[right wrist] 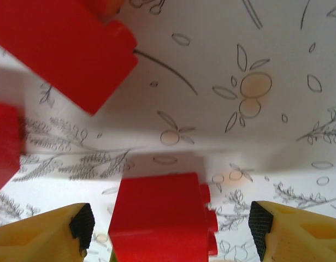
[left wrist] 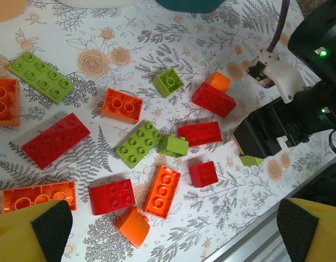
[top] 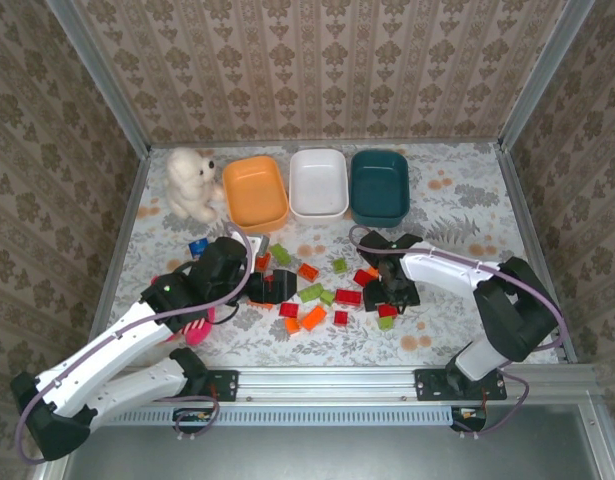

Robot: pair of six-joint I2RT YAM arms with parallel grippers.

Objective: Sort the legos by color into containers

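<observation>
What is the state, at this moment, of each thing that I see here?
Orange bin: empty.
White bin: empty.
Teal bin: empty.
Legos: loose on the table, unsorted.
Left fingers: open, holding nothing.
Right fingers: open, either side of a red lego, not touching it.
White stuffed animal: upright beside the orange bin.
</observation>
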